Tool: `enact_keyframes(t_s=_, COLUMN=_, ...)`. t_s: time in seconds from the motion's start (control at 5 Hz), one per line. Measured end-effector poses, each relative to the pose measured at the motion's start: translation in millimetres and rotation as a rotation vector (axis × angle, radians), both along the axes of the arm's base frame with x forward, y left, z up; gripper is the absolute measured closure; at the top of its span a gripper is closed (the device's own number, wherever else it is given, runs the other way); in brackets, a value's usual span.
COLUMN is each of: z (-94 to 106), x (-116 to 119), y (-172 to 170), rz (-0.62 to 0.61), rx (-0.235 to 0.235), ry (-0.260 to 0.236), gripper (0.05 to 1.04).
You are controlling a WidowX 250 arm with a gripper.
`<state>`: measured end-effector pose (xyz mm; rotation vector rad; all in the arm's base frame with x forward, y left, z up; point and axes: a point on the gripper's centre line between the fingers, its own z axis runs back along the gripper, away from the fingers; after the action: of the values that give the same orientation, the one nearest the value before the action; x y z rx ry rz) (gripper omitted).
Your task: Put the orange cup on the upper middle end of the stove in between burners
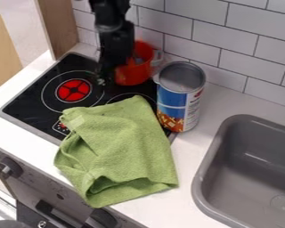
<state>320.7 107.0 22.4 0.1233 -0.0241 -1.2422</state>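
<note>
Camera view: green cloth (122, 149) across black stove (29, 99), beside gray sink (205, 153).

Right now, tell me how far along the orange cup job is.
Looks mostly done: the orange cup is at the stove's back edge, right of the red burner. In hand: the gripper is at the cup's left side; I can't tell whether it holds it. Left, probably: check that the cup sits between the burners, release it if held, and move the arm clear.
</note>
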Motion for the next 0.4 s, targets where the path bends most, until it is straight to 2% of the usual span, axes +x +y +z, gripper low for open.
enact_keyframes(t_s=0.2, z=16.1, x=-17, y=3, rz=-0.046, rx=-0.026, ry=-0.001, gripper=0.084)
enact_keyframes(t_s=0.4, z=24.8, x=-35, y=6, rz=-0.095, rx=-0.07, ry=-0.097, gripper=0.084)
